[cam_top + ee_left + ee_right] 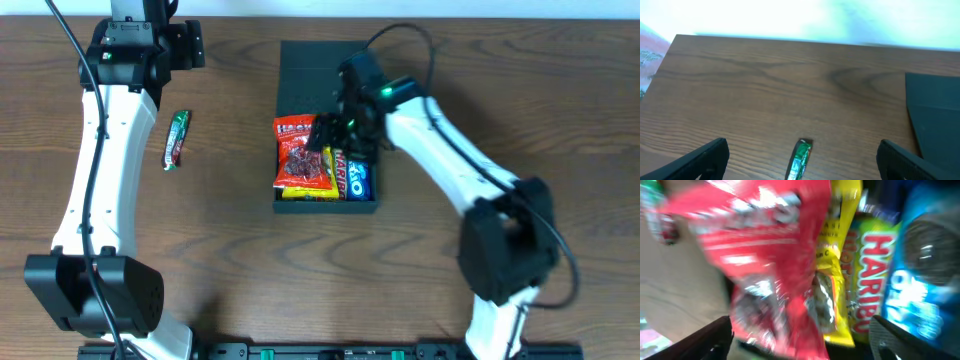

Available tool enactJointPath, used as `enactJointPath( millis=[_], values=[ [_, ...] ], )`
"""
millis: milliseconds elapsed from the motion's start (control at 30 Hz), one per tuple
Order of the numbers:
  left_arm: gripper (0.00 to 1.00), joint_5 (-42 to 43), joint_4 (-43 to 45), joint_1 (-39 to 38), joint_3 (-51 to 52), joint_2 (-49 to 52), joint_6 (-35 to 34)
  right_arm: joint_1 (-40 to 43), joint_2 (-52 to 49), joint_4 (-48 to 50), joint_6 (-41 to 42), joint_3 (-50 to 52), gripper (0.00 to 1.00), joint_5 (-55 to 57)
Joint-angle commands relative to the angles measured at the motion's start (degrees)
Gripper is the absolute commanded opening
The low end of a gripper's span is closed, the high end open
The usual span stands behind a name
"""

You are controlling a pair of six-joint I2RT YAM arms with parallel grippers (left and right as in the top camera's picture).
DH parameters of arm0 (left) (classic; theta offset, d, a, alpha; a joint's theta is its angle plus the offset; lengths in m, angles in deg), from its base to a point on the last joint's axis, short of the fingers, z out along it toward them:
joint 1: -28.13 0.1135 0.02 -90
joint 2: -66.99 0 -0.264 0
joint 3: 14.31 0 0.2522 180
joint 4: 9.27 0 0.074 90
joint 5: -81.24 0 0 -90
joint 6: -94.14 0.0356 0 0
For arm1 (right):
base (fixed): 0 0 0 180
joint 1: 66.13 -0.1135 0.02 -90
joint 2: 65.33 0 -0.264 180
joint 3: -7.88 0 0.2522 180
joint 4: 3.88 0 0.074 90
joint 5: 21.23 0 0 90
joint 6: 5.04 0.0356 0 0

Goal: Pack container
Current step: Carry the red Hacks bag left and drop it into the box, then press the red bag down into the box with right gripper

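The dark teal-green container (300, 70) lies in the middle of the table with its flap lid open toward the far side. In it are a red snack bag (301, 150), a yellow Haribo packet (340, 172) and a blue Oreo packet (362, 180). My right gripper (335, 130) hovers open over the container; its wrist view shows the red bag (775, 255) between the spread fingers (800, 340), blurred. A green snack bar (177, 138) lies on the table to the left. My left gripper (800, 162) is open above the bar (800, 160).
The container's dark lid edge (935, 110) shows at the right of the left wrist view. The table's far edge (790, 39) runs across that view. A pale object (647, 50) sits beyond the table's left corner.
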Motion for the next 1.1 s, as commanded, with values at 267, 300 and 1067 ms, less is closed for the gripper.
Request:
enactJointPath(
  millis=[267,300,1067],
  values=[
    [0.95,0.24,0.11,0.09,-0.20,0.35,-0.42,1.42,9.27,7.61,-28.06,-0.48,0.01,-17.90],
    [0.95,0.24,0.09,0.09,-0.20,0.35,-0.42,1.18,8.02,9.05,-28.76,0.33,0.01,-19.23],
    [0.95,0.28,-0.26,0.09,-0.20,0.35,-0.42,-0.50,-16.74,25.29,-27.98,5.90,0.01,-26.93]
  ],
)
